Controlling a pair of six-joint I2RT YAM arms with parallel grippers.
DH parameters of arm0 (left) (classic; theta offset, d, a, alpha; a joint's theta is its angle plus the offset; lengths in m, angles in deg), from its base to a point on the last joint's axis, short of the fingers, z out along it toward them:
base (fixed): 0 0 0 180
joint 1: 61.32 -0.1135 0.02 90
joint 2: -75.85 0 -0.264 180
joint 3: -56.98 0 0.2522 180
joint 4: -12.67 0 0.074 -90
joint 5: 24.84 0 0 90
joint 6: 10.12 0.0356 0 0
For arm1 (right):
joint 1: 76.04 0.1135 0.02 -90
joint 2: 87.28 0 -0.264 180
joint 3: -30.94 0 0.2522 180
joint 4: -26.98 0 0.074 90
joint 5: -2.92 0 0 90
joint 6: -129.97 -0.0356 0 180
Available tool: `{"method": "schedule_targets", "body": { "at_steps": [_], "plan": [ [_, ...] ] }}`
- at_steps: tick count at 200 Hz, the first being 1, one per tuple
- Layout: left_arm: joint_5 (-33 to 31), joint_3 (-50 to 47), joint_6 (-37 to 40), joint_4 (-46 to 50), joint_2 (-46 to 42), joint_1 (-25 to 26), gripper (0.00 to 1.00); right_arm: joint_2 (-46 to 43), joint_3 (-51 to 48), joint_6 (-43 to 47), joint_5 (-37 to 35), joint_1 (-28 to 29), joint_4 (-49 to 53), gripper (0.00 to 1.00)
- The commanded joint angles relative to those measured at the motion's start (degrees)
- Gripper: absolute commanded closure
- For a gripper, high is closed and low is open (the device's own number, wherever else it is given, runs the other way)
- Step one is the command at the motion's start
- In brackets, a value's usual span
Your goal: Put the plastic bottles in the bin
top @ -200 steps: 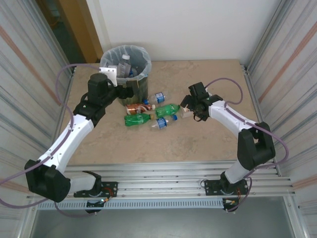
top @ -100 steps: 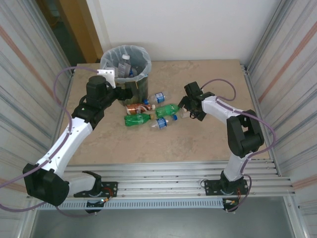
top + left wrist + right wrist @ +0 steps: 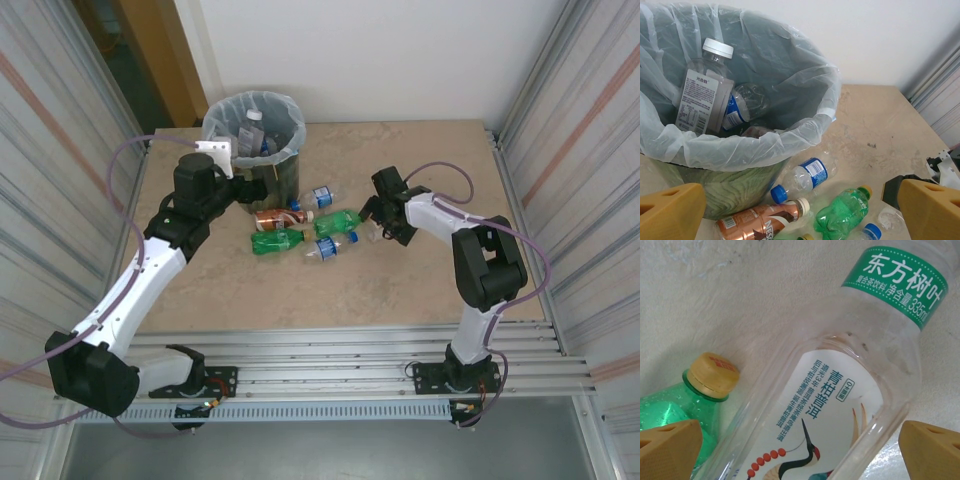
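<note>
R gripper (image 3: 374, 224) is down at table level w/ a clear bottle (image 3: 840, 380) lying between its pads, green band near the bottle's far end, crane-print label facing up. That bottle is on the table, right end of the loose cluster, well short of the bin (image 3: 292, 112).

Risks from here, my read:
- Bottle lies diagonal across the jaws, not square. Closing on it this way could spin it or squirt it out sideways; thin smooth plastic, prob. crushes and slips.
- Green bottle (image 3: 667, 407) w/ yellow cap sits just beside the clear one, close to the left-hand pad in the wrist view. A pad could catch it, nudge it, or pinch both.
- Other bottles crowd the bin's base: brown bottle (image 3: 272, 216), blue-label bottle (image 3: 318, 196), second green bottle (image 3: 278, 241), small blue-capped bottle (image 3: 330, 248). A rolling bottle scatters them.
- L gripper (image 3: 248, 186) hangs near the bin; a carry toward the rim could cross its space.
- Bin already holds bottles, e.g. white-capped bottle (image 3: 705, 90); loose liner could snag a drop.

Gripper state: R jaws fully spread, straddling the clear bottle, nothing clamped; can't tell if a pad touches it. L gripper also spread wide, nothing in it, aimed at the bin's side.
</note>
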Motion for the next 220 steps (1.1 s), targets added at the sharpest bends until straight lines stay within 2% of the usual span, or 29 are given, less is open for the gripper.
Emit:
{"method": "schedule_targets", "body": {
  "at_steps": [1,59,138,220],
  "plan": [
    [-0.4,-1.1,-0.6,-0.9,-1.9,0.3,0.01,-1.3,-1.7,1.2,0.1,-0.4,0.4,0.00],
    [0.3,-1.5,-1.6,-1.4,-1.7,0.4,0.01,-3.0,-4.6,2.3,-0.1,-0.6,-0.5,0.06],
    [0.3,-1.7,-1.9,-1.9,-1.3,0.3,0.01,-0.9,-5.3,6.4,2.4,-1.3,-2.9,0.19],
    [-0.5,-1.7,-3.3,-1.8,-1.7,0.3,0.01,-0.1,-6.1,9.3,4.5,-1.2,-3.9,0.48]
  ]
}}
